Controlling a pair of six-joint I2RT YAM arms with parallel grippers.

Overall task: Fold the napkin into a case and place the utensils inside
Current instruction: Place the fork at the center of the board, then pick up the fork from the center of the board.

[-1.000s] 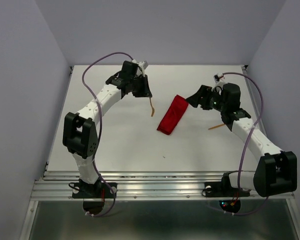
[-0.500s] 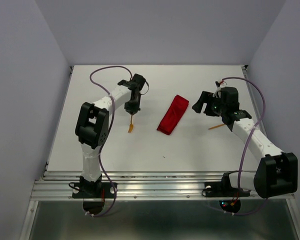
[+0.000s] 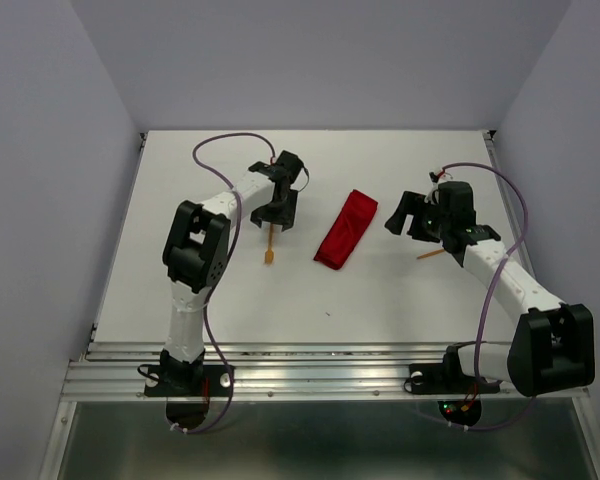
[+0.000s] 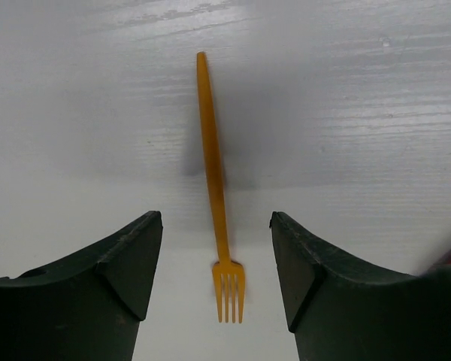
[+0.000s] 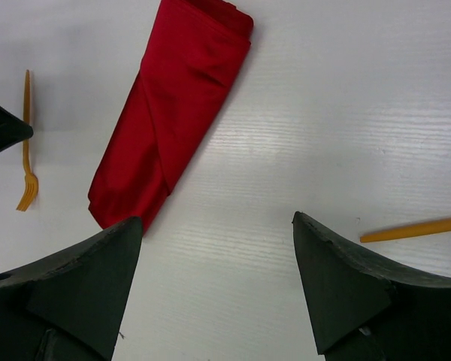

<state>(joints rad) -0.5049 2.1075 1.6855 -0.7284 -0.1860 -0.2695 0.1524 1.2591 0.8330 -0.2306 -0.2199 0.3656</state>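
Already folded, the narrow red cloth case (image 5: 173, 113) lies on the tabletop (image 3: 230, 290) between the left pincer (image 3: 276, 213) and right pincer (image 5: 216, 222), both agape. Loading the utensils comes next: the left must clamp the thin orange plastic fork (image 4: 213, 173) lying beneath it.

I count two orange utensils: one fork (image 4: 214, 180), which ends in four tines, and one plain stick (image 5: 413, 228). There is one red case (image 5: 173, 113), a single folded cloth. All three pieces lie on one white table (image 3: 180, 290). I have two arms, the left arm (image 3: 195, 250) and the right arm (image 3: 510, 280), and so two grippers, my left gripper (image 4: 216, 226) and my right gripper (image 5: 218, 226). Each of them carries two black fingers (image 4: 98, 278), which makes four fingers in all. Two purple cables (image 3: 220, 140) run with me, one along each arm, and three pale walls (image 3: 320, 60) stand around the table
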